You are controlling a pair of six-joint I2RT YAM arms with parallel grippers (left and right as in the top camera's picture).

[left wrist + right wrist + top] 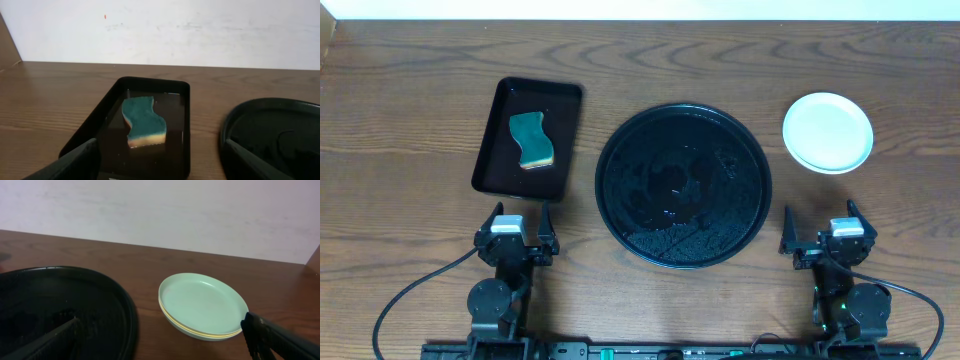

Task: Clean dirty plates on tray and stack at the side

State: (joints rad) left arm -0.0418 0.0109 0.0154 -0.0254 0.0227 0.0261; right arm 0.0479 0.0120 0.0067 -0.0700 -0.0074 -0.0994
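The plates stand in one stack directly on the counter, off to the right of the large round black tray and apart from its rim. In the right wrist view a light blue-green plate lies on top, face up, and the thin rim of a pale yellow plate shows just beneath it. Whether a third plate lies lower in the stack I cannot tell from this angle, and from overhead the top of the stack reads almost white. The tray sits at the middle of the counter, its textured base dark and glossy.

The right end effector hangs near the counter's front edge, below the stack and just right of the tray. Its fingers are spread wide with nothing between them. The left end effector hangs at the front left, beside the tray's lower left rim, and its fingers are likewise spread wide and hold nothing.

Just beyond the left end effector lies a smaller rectangular black tray, set slightly askew. Inside it a wavy-edged sponge lies flat, teal on top and tan underneath. A pale wall runs behind the counter, and cables trail from both arm bases.
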